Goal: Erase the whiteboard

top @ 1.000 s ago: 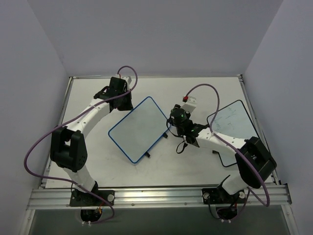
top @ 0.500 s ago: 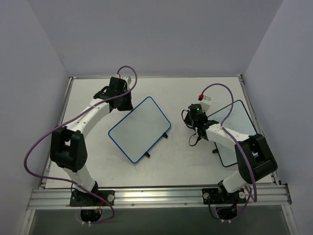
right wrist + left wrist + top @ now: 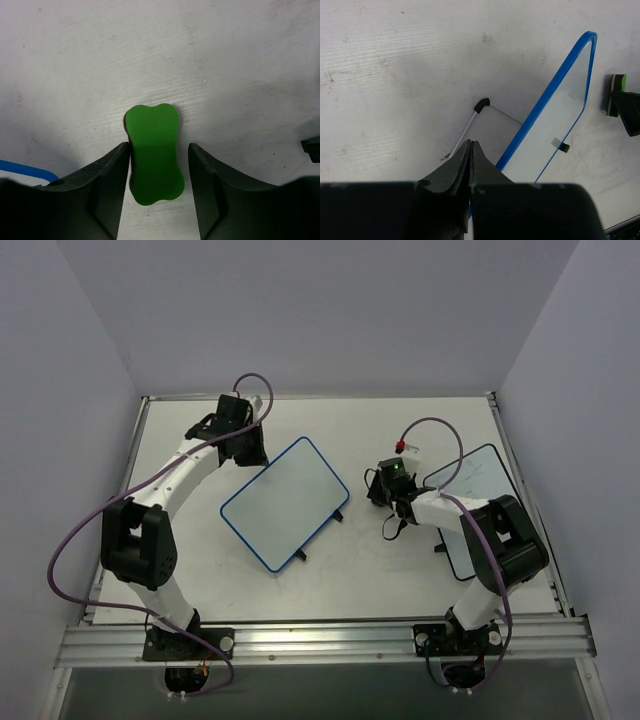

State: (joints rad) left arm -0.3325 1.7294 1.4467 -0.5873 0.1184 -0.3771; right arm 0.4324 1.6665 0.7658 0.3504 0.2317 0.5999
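Blue-framed whiteboard (image 3: 285,503) just beside left jaws, pressed together, empty, right jaws spread around green eraser (image 3: 152,152)

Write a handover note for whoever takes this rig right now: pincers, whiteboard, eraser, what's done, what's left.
Left pincer: shut, at the middle of the far-left long edge of the whiteboard. It does not nip the frame.
Right pincer: open, straddling the green eraser, which lies flat on the table to the right of the whiteboard.
Whiteboard: mid-table. The top view shows no writing on its face.
Done: the face looks wiped, as far as these views tell.
Left: probably only a close check of the face for faint marks. If any show, grip the eraser and wipe again.
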